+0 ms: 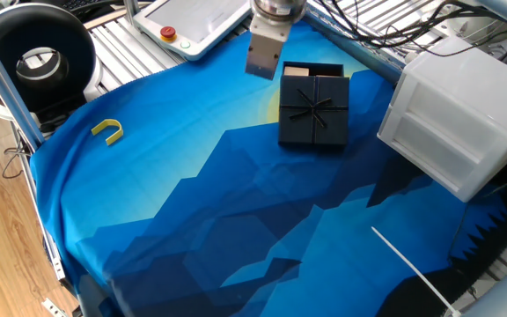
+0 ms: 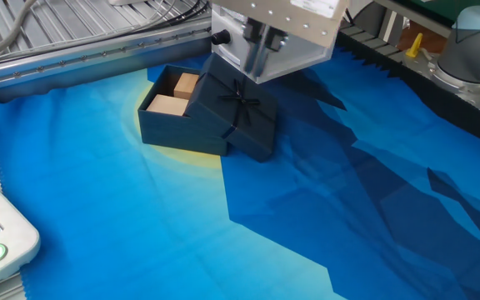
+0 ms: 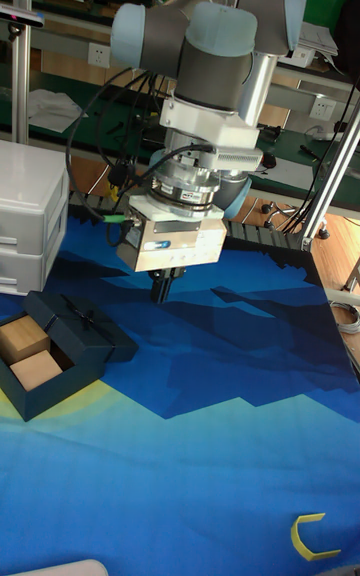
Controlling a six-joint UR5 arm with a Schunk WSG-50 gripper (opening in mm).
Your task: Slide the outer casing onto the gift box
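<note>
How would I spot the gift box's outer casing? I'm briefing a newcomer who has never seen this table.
Start at the large white plastic bin at the edge of the blue cloth. Beside it lies a flat square dark navy cardboard sleeve, partly covering a dark tray with pale tan blocks inside. Only the sleeve carries a thin ribbon cross and bow.

Your outer casing, dark navy with a thin ribbon cross and bow, sits tilted, partway over the gift box. The gift box's uncovered end shows two pale tan blocks inside dark walls.
</note>
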